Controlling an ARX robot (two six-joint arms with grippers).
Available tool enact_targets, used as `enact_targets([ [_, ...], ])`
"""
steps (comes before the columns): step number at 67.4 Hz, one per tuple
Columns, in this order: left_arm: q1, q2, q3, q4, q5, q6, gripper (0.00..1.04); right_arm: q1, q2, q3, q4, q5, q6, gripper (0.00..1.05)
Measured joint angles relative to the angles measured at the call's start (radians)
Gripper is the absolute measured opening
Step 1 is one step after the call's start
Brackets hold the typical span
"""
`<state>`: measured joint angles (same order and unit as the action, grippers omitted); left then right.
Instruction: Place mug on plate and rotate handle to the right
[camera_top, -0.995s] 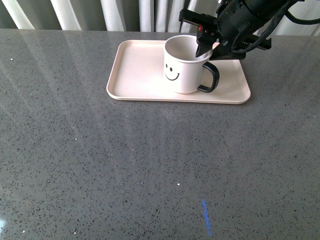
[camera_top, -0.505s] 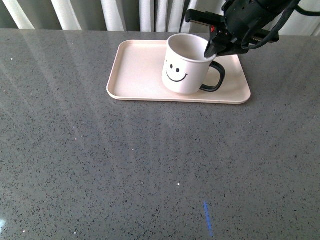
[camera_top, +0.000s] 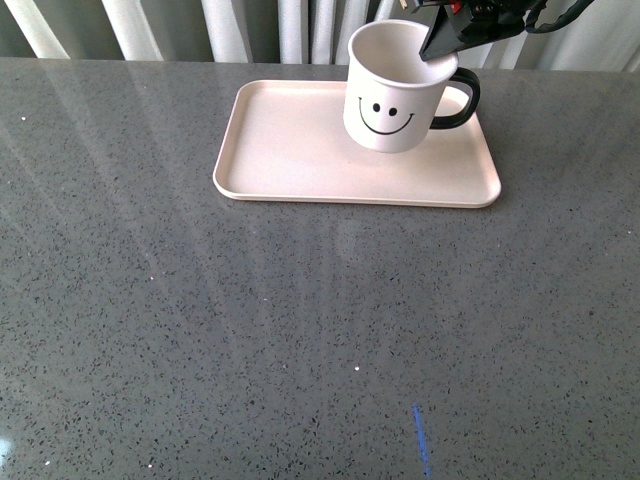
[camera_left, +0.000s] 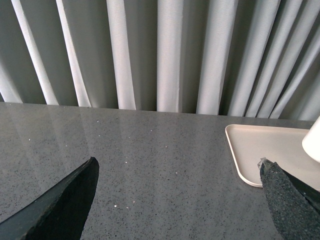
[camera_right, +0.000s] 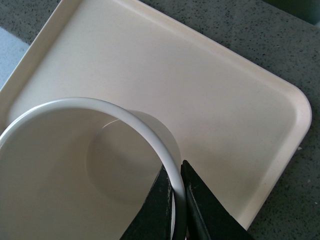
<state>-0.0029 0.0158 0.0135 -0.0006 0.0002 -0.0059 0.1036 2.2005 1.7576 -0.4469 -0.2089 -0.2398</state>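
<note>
1. Left hand (camera_left: 177, 162): released. Its two dark fingers (camera_left: 60, 205) stand wide apart with nothing between them, above the grey speckled surface (camera_left: 150, 145). It does not appear in the front view. Pleated pale curtains (camera_left: 165, 50) hang behind the far edge of the surface.

2. Plate (camera_top: 290, 140): lies flat on the surface (camera_top: 200, 320), at the far side and right of centre. In the left wrist view two rounded corners of the plate (camera_left: 260, 150) show, well apart from the left hand.

3. Blue mark (camera_top: 422, 440): a short line on the near part of the surface, well apart from the plate.

4. Mug (camera_top: 395, 95): located over the far right part of the plate, tilted, with the smiley face toward the front camera. Whether its base touches the plate cannot be told.

5. Handle (camera_top: 462, 98): points to the right, toward the right end of the plate.

6. Right hand (camera_top: 440, 45): comes in from the upper right and grasps the mug at the rim, just above the handle. The right wrist view shows the right hand (camera_right: 176, 172) clenched on the white rim of the mug (camera_right: 75, 170), one finger (camera_right: 157, 210) inside the wall and the other outside, with the plate (camera_right: 200, 90) beneath
</note>
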Motion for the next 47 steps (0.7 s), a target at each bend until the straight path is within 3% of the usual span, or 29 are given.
enact_targets([
  [47, 0.0, 0.0, 0.0, 0.0, 0.0, 0.0, 0.95, 0.015, 0.101, 0.066, -0.031, -0.033, -0.125, 0.02],
])
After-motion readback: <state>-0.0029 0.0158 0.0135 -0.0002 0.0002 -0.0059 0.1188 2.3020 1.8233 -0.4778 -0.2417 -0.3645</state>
